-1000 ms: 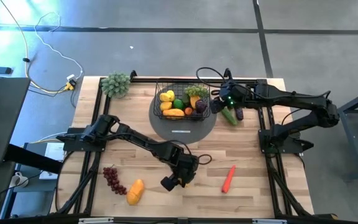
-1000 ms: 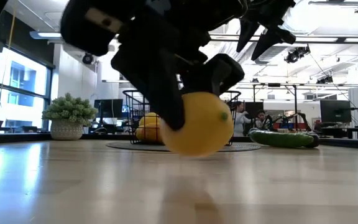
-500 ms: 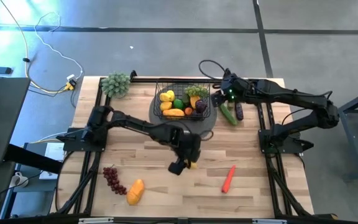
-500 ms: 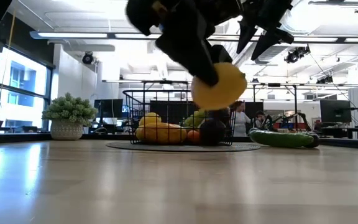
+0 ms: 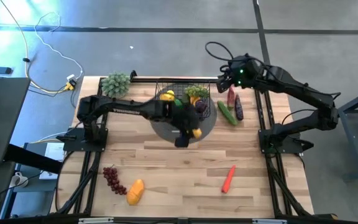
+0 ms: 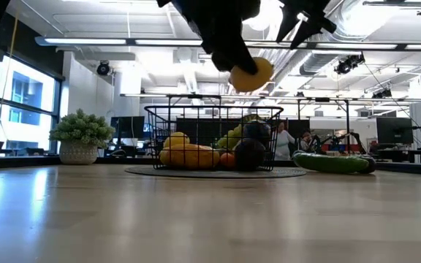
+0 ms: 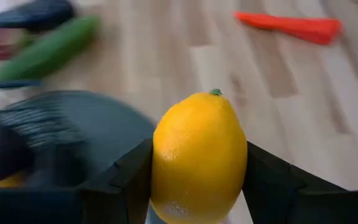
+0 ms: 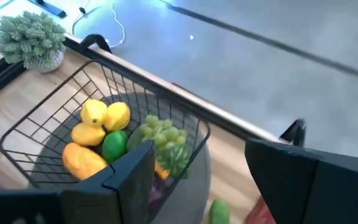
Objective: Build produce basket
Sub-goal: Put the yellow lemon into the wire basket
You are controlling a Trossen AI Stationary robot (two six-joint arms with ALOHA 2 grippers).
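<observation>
High view, table's left: pale green bushy plant in a pot (image 5: 115,83) at the far corner; purple grape bunch (image 5: 111,178) and orange mango (image 5: 135,191) lie near the front edge.
Left gripper (image 7: 199,163): fingers clamped on a yellow lemon (image 7: 198,155), held in the air just in front of the basket, above the grey round disc (image 5: 207,124).
Black wire-mesh basket (image 8: 47,124): sits on the disc at the table's far middle. Inside: two yellow lemons, an orange mango, a green round fruit, green grapes (image 8: 163,136), a dark purple fruit.
Right of basket: green cucumber (image 5: 227,113) and dark purple eggplant (image 5: 238,109) on the table; red-orange carrot (image 5: 228,178) nearer the front.
Right gripper (image 8: 197,174): fingers spread apart, nothing between them, raised over the far right corner of the basket.
</observation>
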